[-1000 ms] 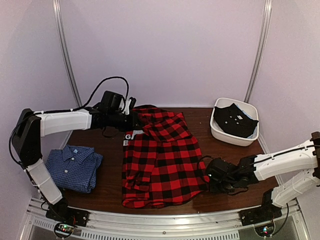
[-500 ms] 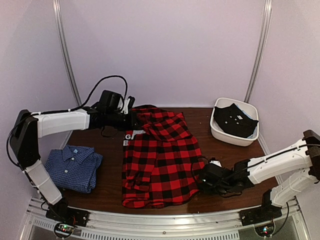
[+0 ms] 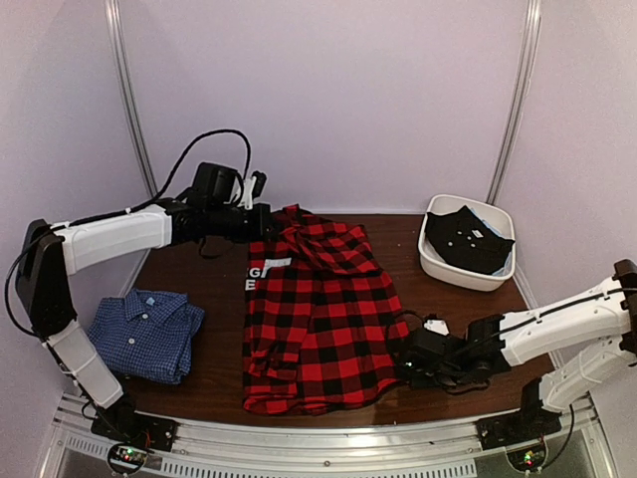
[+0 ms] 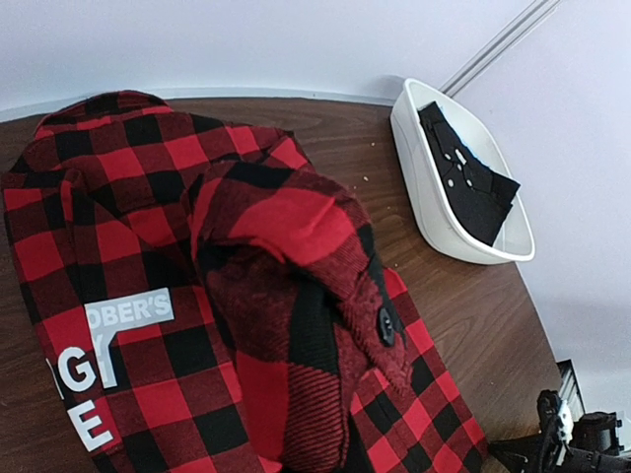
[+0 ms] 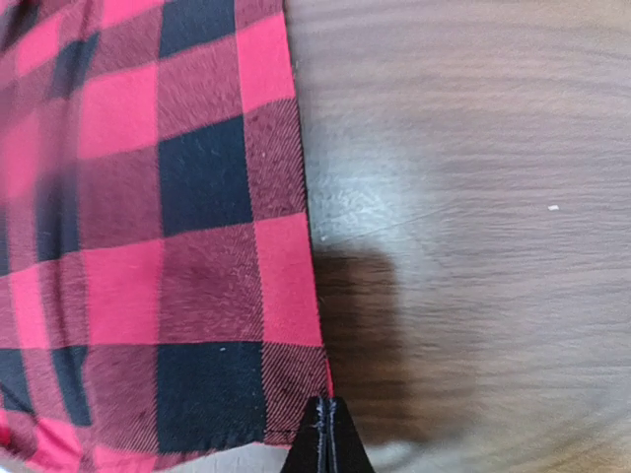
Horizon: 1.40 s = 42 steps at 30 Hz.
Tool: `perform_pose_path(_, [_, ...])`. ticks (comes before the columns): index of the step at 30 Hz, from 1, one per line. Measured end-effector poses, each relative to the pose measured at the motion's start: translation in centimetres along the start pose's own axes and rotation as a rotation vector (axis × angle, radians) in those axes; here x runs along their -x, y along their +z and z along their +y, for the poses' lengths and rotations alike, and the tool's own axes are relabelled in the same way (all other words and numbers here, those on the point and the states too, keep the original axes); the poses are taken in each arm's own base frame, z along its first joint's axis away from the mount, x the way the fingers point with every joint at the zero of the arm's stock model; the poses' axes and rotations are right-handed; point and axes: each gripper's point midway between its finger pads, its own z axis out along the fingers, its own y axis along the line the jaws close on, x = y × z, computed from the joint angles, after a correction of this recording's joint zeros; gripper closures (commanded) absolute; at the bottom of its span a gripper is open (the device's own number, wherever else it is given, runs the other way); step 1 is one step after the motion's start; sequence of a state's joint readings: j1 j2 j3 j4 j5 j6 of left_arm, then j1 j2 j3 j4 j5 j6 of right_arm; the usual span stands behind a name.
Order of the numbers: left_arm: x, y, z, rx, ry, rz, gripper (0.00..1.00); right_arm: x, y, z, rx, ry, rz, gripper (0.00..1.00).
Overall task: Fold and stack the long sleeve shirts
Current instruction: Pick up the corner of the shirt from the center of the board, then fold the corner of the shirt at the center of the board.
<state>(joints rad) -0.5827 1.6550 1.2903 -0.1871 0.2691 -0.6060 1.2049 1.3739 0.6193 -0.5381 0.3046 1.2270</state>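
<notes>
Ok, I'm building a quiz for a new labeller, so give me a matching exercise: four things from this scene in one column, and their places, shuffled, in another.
Things:
1. plaid flannel shirt
2. blue check shirt
3. white tub
4. black garment

Places:
A. inside the tub
B. spread over the middle of the table
C. folded, at the table's near-left corner
D. at the table's far-right corner

Pairs: 1-B, 2-C, 3-D, 4-A
</notes>
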Motion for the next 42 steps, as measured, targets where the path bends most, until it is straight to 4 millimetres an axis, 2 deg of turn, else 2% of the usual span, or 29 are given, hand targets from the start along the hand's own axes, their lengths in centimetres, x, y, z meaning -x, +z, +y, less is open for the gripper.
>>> perform_pose_path(7, [2.6, -0.6, -0.9, 0.007, 0.026, -0.06, 1.0, 1.5, -2.8, -0.2, 0.059, 0.01, -0.036, 1.0])
perform_pose_path(12, [5.4, -0.8, -1.1, 0.016, 0.033, -0.12, 1.0, 2.4, -3.9, 1.1, 0.082, -0.038, -0.044, 1.0])
perform_pose_path(18, [8.1, -1.4, 0.8, 0.063, 0.02, -0.178, 1.0, 3.8, -4.9, 4.9, 0.139, -0.129, -0.051, 1.0])
perform_pose_path(21, [9.0, -1.9, 2.4, 0.096, 0.007, -0.2, 1.0, 4.0, -4.7, 7.9, 0.189, -0.183, -0.038, 1.0])
perform_pose_path(25, [10.0, -2.8, 4.7, 0.139, -0.009, -0.222, 1.0, 3.3, -3.7, 11.1, 0.255, -0.254, 0.0, 1.0])
perform_pose_path(31, [11.3, -4.1, 7.9, 0.202, -0.028, -0.257, 1.0, 0.6, -1.4, 14.5, 0.348, -0.351, 0.102, 1.0])
perform_pose_path(37, [12.2, -5.4, 9.9, 0.247, -0.032, -0.278, 1.0, -1.4, -0.3, 16.5, 0.429, -0.4, 0.178, 1.0])
perform_pose_path(42, [13.3, -6.5, 10.5, 0.268, -0.016, -0.292, 1.0, -1.4, -0.5, 17.4, 0.474, -0.405, 0.187, 1.0])
